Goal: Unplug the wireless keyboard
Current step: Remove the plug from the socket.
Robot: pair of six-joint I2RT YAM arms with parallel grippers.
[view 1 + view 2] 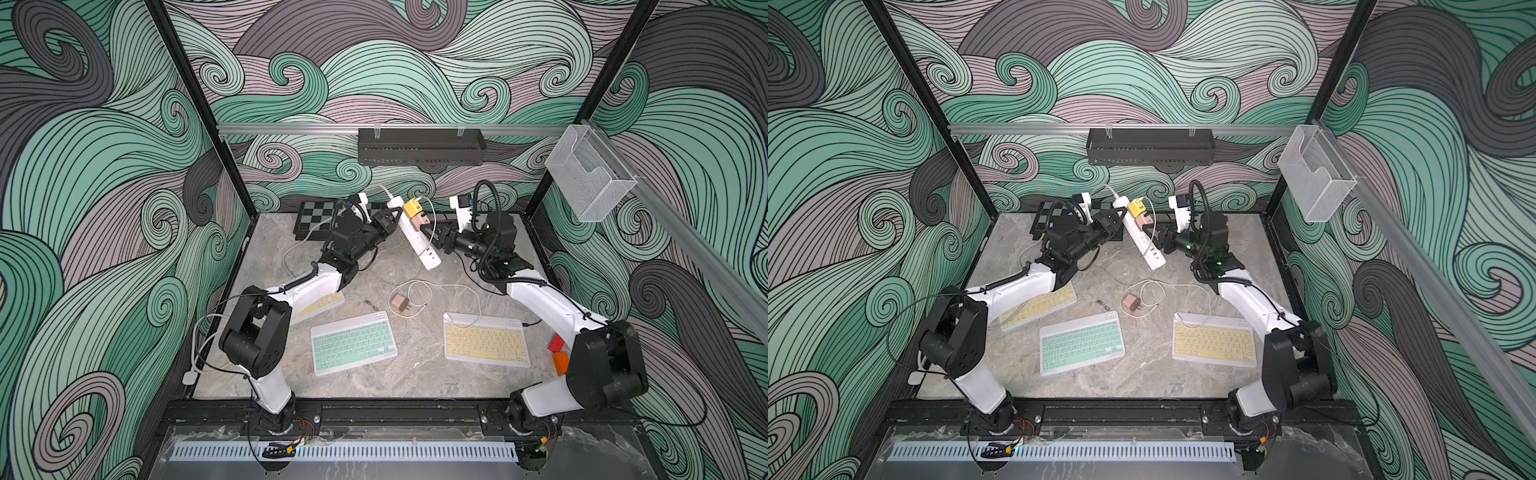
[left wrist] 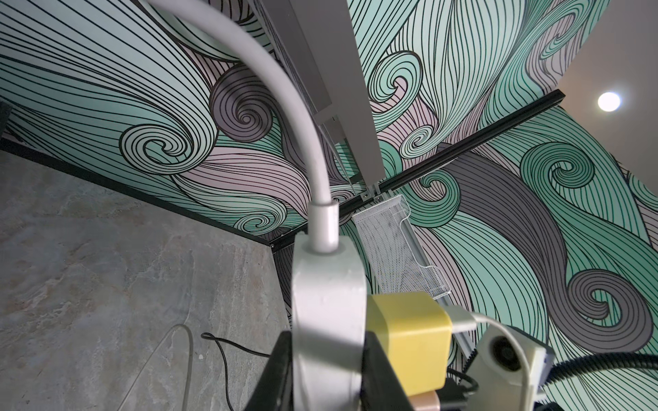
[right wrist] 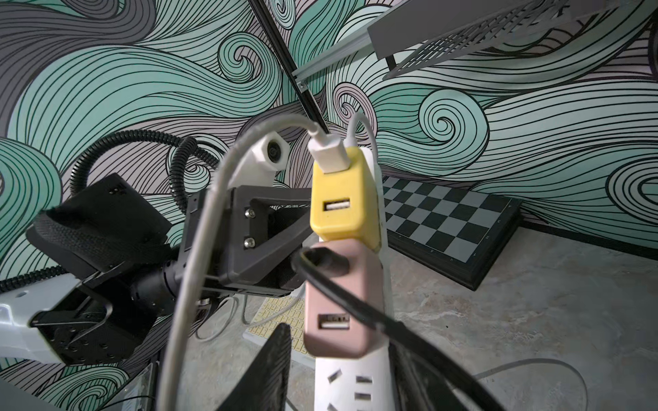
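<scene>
Marble tabletop [image 1: 415,374] carried yellow keyboard [image 1: 486,340] flat by right arm, black cable [image 1: 448,318] plugged in; power strip [image 1: 419,241] hung tilted, long axis crossing between grippers, left gripper [image 2: 327,377] clamped on its cord end; right gripper [image 3: 341,363] nearer chargers, jaws apart astride strip, pink charger [image 3: 334,302] just ahead, yellow charger [image 3: 341,203] beyond

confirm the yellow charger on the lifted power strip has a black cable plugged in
The yellow charger on the lifted power strip has a white cable plugged in, not black; the right wrist view shows it. The black cable enters the pink charger.
</scene>
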